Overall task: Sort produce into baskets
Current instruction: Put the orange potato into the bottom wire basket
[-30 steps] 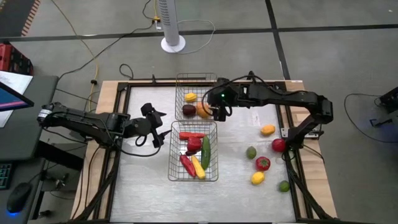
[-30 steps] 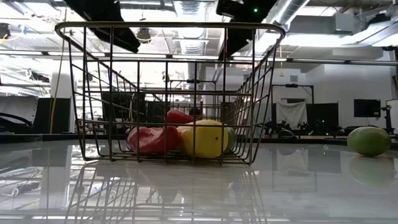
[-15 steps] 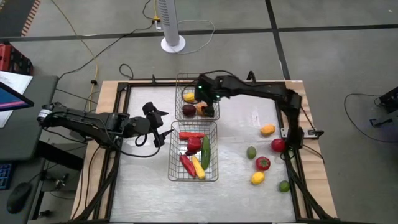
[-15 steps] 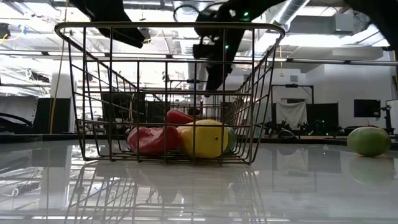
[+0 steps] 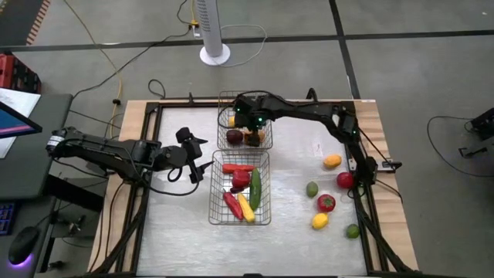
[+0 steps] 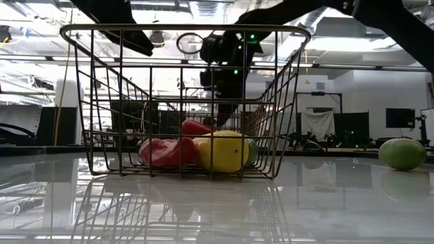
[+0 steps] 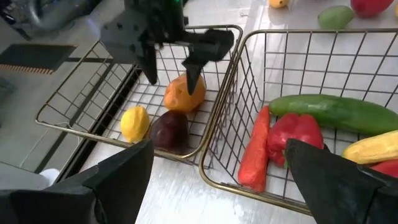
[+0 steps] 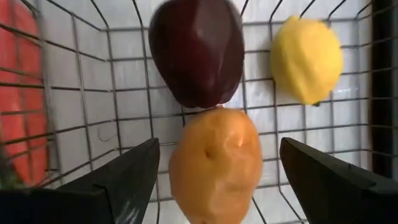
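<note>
Now we are seeing the right gripper (image 7: pixel 169 65) hovering, fingers spread and holding nothing, over the orange (image 8: pixel 214 163) lying in the far basket (image 5: pixel 225 102) beside the plum (image 8: pixel 196 51) and lemon (image 8: pixel 306 57). Left gripper (image 5: pixel 194 157) is waiting open beside the near basket (image 5: pixel 216 220).

No writing to read anywhere right now: no label, brand, number or sign shows on the table, the baskets, the toy produce or the arms, and the screens and gear in the room behind carry nothing legible.
</note>
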